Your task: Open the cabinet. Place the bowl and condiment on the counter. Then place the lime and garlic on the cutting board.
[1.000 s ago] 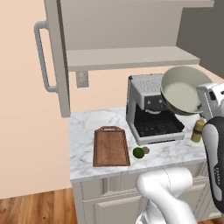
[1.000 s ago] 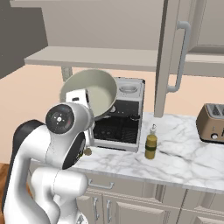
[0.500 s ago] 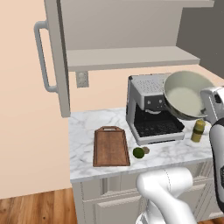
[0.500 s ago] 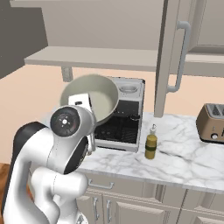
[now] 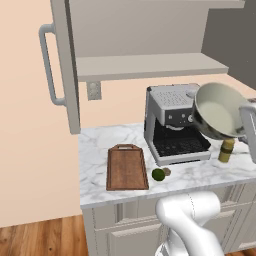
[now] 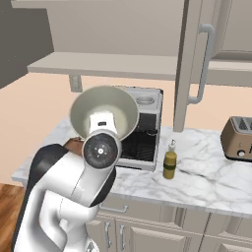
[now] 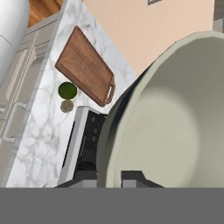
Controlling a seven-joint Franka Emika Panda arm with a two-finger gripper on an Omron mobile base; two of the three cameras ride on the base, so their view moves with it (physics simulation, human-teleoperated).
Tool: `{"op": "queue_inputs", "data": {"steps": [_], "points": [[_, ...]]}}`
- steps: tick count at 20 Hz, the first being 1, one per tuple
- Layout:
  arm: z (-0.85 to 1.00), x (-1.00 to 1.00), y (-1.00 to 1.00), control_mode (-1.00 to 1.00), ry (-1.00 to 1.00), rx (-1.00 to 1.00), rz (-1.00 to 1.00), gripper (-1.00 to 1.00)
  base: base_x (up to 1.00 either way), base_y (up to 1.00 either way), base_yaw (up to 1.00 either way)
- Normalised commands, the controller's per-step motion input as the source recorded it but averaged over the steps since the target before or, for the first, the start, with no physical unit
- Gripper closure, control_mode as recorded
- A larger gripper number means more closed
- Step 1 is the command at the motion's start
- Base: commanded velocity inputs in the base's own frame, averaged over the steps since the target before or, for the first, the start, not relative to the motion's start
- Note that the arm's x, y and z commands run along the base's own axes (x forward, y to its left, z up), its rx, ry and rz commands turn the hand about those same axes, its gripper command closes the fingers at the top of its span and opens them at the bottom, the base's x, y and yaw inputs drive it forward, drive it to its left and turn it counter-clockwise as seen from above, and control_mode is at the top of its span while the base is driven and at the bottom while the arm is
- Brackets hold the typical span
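The cabinet (image 5: 65, 65) stands open, its door swung out to the side, so the first step looks done. The condiment (image 6: 170, 161) bottle already stands on the counter (image 5: 100, 150) just beside the coffee machine (image 5: 172, 122). The bowl (image 5: 218, 111) is not yet down: it hangs tilted in the air over the right end of the coffee machine, above the bottle, with its hollow facing out toward the room. The lime (image 5: 158, 174) and the garlic (image 5: 167, 172) lie touching or nearly so on the marble, just beside the cutting board (image 5: 127, 167) but not on it, and the board is bare. So what seems left is setting the bowl on the counter and then moving the two small items onto the board.

The arm rises from the base and bends up high, wrist turned sideways. The end effector (image 7: 109, 177) is closed narrowly on the bowl's rim, one fingertip on either side of the wall.
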Motion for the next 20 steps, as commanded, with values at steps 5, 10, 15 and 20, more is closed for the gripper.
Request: {"op": "queue_inputs", "data": {"steps": [5, 10, 15, 20], "points": [[-0.26, -0.08, -0.05, -1.0, -0.12, 0.06, 0.06, 1.0, 0.0, 0.0, 0.0], [-0.23, -0.18, -0.06, -1.0, -0.14, 0.05, 0.05, 1.0, 0.0, 0.0, 0.0], [-0.28, -0.05, -0.02, -1.0, -0.1, 0.02, 0.05, 1.0, 0.0, 0.0, 0.0], [-0.26, 0.0, -0.01, -1.0, -0.08, 0.0, 0.04, 1.0, 0.0, 0.0, 0.0]]}}
